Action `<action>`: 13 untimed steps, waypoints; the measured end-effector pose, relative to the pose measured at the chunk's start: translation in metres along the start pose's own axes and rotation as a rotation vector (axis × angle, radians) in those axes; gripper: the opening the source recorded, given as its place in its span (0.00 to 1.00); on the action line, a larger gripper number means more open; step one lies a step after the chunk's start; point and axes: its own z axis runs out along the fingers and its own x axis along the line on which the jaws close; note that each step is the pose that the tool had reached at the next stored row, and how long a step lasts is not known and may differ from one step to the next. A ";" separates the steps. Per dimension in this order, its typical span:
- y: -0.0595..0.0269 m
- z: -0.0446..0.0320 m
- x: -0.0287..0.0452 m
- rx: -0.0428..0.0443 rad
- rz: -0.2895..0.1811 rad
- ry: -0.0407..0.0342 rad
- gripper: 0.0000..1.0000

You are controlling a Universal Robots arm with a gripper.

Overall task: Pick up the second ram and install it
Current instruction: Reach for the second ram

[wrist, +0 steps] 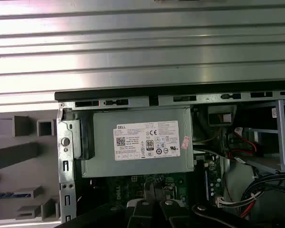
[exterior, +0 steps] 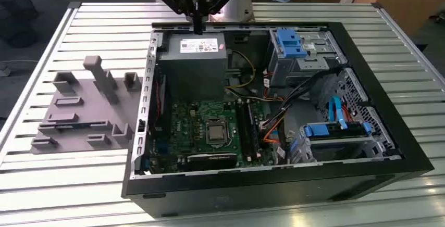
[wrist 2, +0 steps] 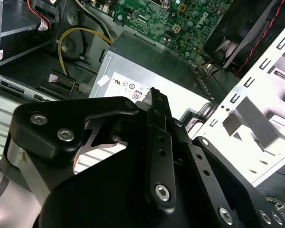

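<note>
Right, exterior view: we see the fingers [exterior: 198, 26] pressed together, empty, above the rim of the case [exterior: 243, 190]. Second wrist view: the power supply [wrist 2: 156, 71] lies just beyond them. First wrist view: the second ram [wrist: 9, 195] stands on edge in the grey fixture [wrist: 45, 175], well apart from them, likely slotted for pinching.

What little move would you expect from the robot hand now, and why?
Probably a sideways move toward the grey holder on the exterior view's left: the hand hangs above the power supply, while a bluish strip, likely the memory stick, lies in that holder.
</note>
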 end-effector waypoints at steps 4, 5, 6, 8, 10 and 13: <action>0.0000 0.0000 0.0000 0.0000 0.000 0.0000 0.11; 0.0000 0.0000 0.0000 0.0000 0.000 0.0000 0.11; 0.0000 0.0000 0.0000 -0.0001 0.000 -0.0001 0.11; 0.0000 0.0000 0.0000 0.0000 0.000 0.0000 0.11; 0.0000 0.0000 0.0002 0.0000 0.000 -0.0001 0.11; -0.0002 0.0000 0.0021 -0.0001 0.000 -0.0001 0.11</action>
